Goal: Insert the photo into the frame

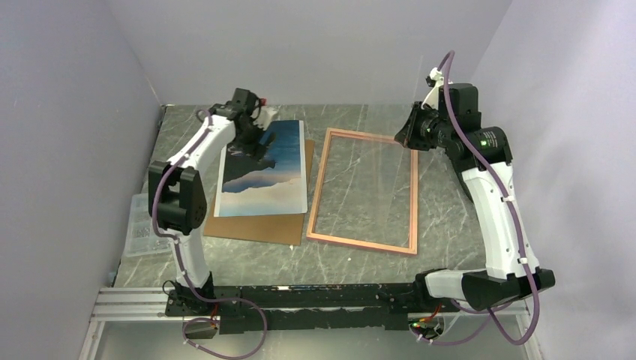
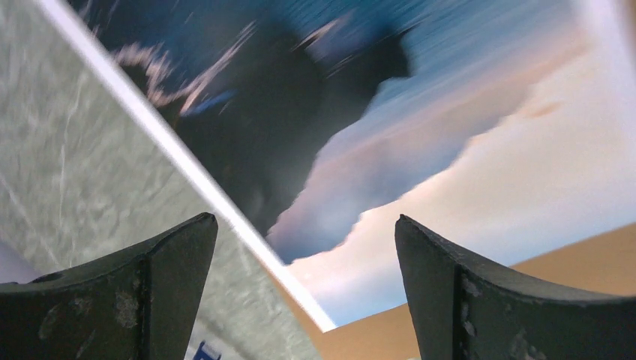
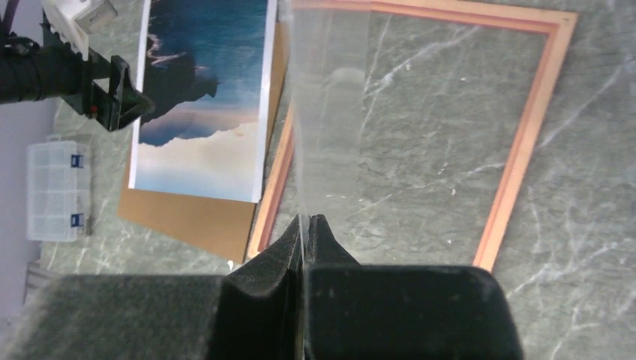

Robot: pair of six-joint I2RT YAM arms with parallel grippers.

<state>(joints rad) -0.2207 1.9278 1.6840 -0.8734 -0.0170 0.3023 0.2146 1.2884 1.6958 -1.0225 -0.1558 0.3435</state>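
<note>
1. The photo [image 1: 264, 171] lay picture side up on a brown board [image 1: 255, 225], in the left half of the table [image 1: 450, 225].
2. The frame [image 1: 413, 202] lay flat on the table just to the right of the photo and the board.
3. The left gripper [image 2: 306, 225] hung over the far left part of the photo. Its fingers were wide apart and held nothing, and the white edge of the photo ran below the gap.
4. The right gripper [image 3: 304, 223] was at the far right corner of the frame. Its fingers were pressed together on the edge of a clear pane [image 3: 330, 112], which reached from them over the frame.
5. A clear plastic box [image 1: 139, 221] sat at the left edge of the table.
</note>
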